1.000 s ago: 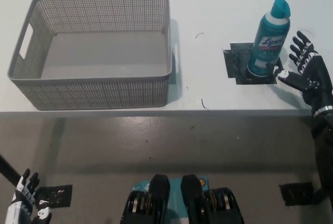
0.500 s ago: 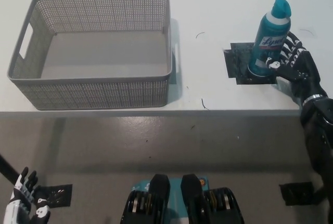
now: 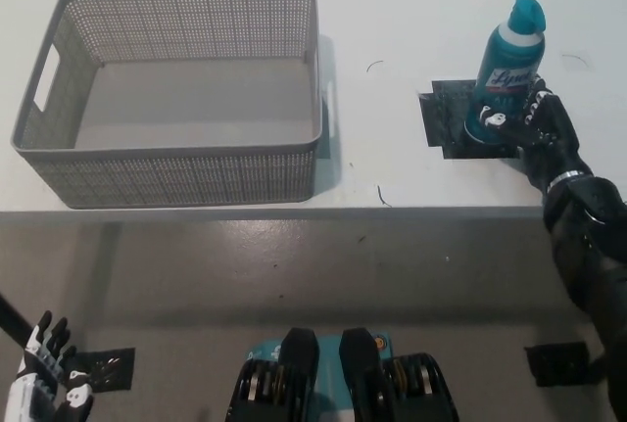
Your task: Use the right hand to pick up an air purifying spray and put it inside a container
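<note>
Teal spray can (image 3: 507,70) stands upright, black right hand (image 3: 535,126) open around its lower part.

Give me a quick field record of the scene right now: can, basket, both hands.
spray can: teal, upright on a dark patch at the table's right
basket: grey, nothing in it, table's left
right hand: open around the can's lower part, can not lifted
left hand: low at lower left, away from the table, holding nothing, fingers apart
</note>
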Controlling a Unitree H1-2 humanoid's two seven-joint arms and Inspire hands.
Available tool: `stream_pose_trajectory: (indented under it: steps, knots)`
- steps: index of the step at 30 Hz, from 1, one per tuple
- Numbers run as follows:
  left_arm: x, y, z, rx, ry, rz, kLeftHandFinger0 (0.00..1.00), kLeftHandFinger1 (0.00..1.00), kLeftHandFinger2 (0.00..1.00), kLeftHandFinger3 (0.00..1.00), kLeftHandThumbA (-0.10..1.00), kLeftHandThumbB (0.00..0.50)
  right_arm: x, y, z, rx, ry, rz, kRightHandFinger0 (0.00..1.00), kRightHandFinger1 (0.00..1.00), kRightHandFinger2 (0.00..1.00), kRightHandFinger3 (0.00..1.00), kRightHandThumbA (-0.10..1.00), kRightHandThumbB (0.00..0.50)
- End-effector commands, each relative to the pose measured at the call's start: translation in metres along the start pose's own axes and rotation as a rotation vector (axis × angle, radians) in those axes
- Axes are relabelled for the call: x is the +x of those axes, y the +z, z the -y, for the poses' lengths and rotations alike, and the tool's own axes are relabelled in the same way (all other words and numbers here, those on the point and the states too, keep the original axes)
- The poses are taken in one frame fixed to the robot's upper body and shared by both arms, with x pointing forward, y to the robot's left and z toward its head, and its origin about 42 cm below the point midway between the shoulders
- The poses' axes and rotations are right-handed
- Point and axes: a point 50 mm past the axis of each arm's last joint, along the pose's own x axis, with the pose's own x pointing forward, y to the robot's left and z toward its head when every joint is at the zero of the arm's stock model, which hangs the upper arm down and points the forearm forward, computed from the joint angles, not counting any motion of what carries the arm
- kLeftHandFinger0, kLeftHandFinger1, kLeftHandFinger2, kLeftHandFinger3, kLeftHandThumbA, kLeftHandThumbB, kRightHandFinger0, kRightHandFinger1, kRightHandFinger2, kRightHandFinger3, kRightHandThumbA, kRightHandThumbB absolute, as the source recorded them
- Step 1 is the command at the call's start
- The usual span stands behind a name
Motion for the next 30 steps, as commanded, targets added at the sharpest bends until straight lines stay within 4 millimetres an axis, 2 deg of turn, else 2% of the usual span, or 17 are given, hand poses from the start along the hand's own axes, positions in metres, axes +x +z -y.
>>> stream_pose_trajectory:
  steps: [1, 2, 3, 4, 5, 7, 8, 9, 11, 14, 18, 20, 22, 24, 27, 30]
  knots:
    - [0.006, 0.009, -0.002, 0.014, -0.006, 0.043, 1.0, 1.0, 1.0, 1.0, 0.13, 0.5, 0.019, 0.039, -0.023, 0.05, -0.118, 0.117, 1.0, 1.0, 1.0, 1.0, 0.12, 0.354]
    - [0.006, 0.009, -0.003, 0.021, -0.006, 0.048, 1.0, 1.0, 1.0, 1.0, 0.14, 0.5, 0.02, 0.04, -0.026, 0.066, -0.151, 0.129, 1.0, 0.99, 0.96, 0.87, 0.06, 0.346]
    - [0.007, 0.009, -0.003, 0.024, -0.007, 0.051, 1.0, 1.0, 1.0, 1.0, 0.13, 0.5, 0.02, 0.042, -0.028, 0.06, -0.178, 0.137, 0.93, 0.81, 0.79, 0.72, -0.01, 0.294]
    - [0.007, 0.009, -0.003, 0.025, -0.008, 0.051, 1.0, 1.0, 1.0, 1.0, 0.13, 0.5, 0.021, 0.044, -0.03, 0.053, -0.19, 0.141, 0.73, 0.63, 0.64, 0.57, -0.07, 0.278]
    - [0.008, 0.009, -0.004, 0.023, -0.005, 0.046, 1.0, 1.0, 1.0, 1.0, 0.13, 0.5, 0.023, 0.05, -0.033, 0.049, -0.185, 0.159, 0.65, 0.57, 0.56, 0.48, -0.06, 0.294]
    - [0.007, 0.008, -0.003, 0.028, -0.008, 0.041, 1.0, 1.0, 1.0, 1.0, 0.13, 0.5, 0.024, 0.059, -0.036, 0.038, -0.171, 0.201, 0.52, 0.48, 0.51, 0.48, -0.04, 0.309]
    - [0.007, 0.008, -0.003, 0.034, -0.009, 0.041, 1.0, 1.0, 1.0, 1.0, 0.13, 0.5, 0.024, 0.061, -0.036, 0.034, -0.173, 0.209, 0.49, 0.46, 0.5, 0.48, -0.05, 0.309]
    - [0.006, 0.008, -0.003, 0.031, -0.012, 0.037, 1.0, 1.0, 1.0, 1.0, 0.11, 0.5, 0.026, 0.071, -0.039, 0.057, -0.156, 0.243, 0.45, 0.47, 0.52, 0.49, -0.07, 0.317]
    - [0.004, 0.008, -0.003, 0.025, -0.016, 0.03, 1.0, 1.0, 1.0, 1.0, 0.11, 0.5, 0.029, 0.091, -0.046, 0.087, -0.148, 0.279, 0.44, 0.46, 0.52, 0.51, -0.1, 0.316]
    - [0.002, 0.007, -0.004, 0.034, -0.019, 0.021, 1.0, 1.0, 1.0, 1.0, 0.12, 0.5, 0.027, 0.112, -0.053, 0.101, -0.126, 0.336, 0.43, 0.46, 0.52, 0.47, -0.08, 0.343]
    - [0.003, 0.005, -0.005, 0.028, -0.022, 0.015, 1.0, 1.0, 1.0, 1.0, 0.14, 0.5, 0.019, 0.174, -0.076, 0.016, -0.067, 0.495, 0.38, 0.38, 0.42, 0.45, -0.04, 0.332]
    - [0.003, 0.005, -0.005, 0.029, -0.024, 0.013, 1.0, 1.0, 1.0, 1.0, 0.16, 0.5, 0.017, 0.194, -0.084, 0.007, -0.062, 0.523, 0.37, 0.35, 0.39, 0.44, -0.04, 0.353]
    - [0.002, 0.006, -0.006, 0.032, -0.023, 0.013, 1.0, 1.0, 1.0, 1.0, 0.15, 0.5, 0.014, 0.222, -0.101, 0.023, -0.014, 0.583, 0.39, 0.36, 0.4, 0.45, -0.09, 0.343]
    - [0.001, 0.005, -0.007, 0.042, -0.025, 0.008, 1.0, 1.0, 1.0, 1.0, 0.16, 0.5, 0.012, 0.248, -0.123, -0.018, 0.027, 0.625, 0.4, 0.37, 0.42, 0.44, -0.07, 0.36]
    - [0.001, 0.003, -0.004, 0.041, -0.033, 0.008, 1.0, 1.0, 1.0, 1.0, 0.18, 0.5, 0.009, 0.265, -0.148, -0.049, 0.067, 0.622, 0.41, 0.33, 0.37, 0.4, -0.01, 0.403]
    - [0.002, 0.005, -0.003, 0.042, -0.043, 0.014, 1.0, 1.0, 1.0, 1.0, 0.17, 0.5, 0.008, 0.273, -0.171, -0.086, 0.114, 0.61, 0.38, 0.33, 0.38, 0.39, -0.04, 0.393]
